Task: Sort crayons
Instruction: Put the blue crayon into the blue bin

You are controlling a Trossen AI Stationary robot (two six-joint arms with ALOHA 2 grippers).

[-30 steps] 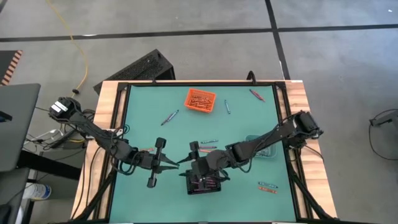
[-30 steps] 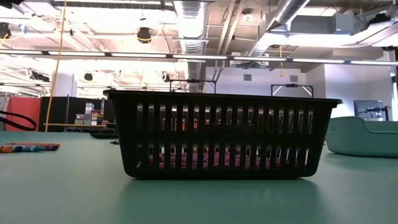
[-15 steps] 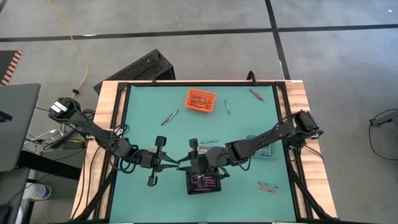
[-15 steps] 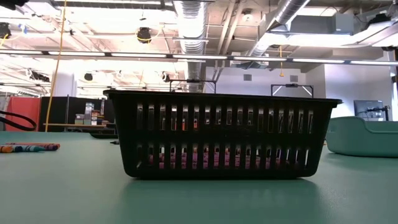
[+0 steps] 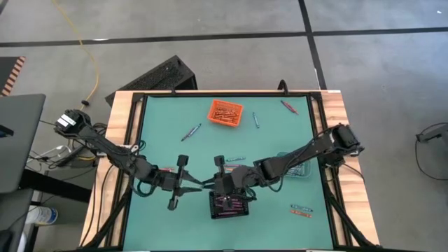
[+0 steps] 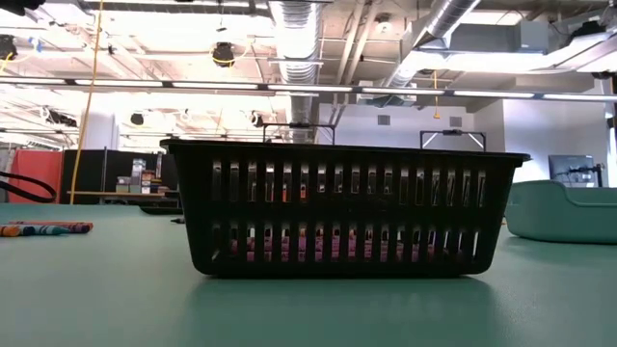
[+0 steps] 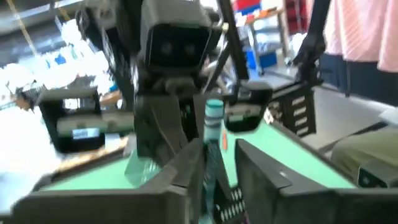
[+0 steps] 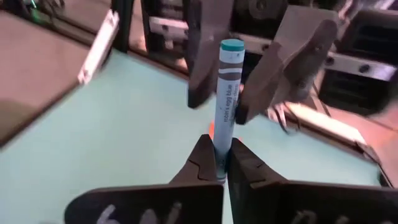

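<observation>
High view: black bin holds purple crayons | right claw pinches teal crayon | left claw parted

Two arms, dark grey to black, slim jointed links, loose black cables along them. Left arm base carries a pale label patch. Left pincer: two flat, dark tapering fingers, black crossbar behind them. Right pincer: same build; its fingers matte black, wedge-tipped, faint white scrawl on the body below.

Industrial lab: exposed ceiling ducts, concrete floor.
</observation>
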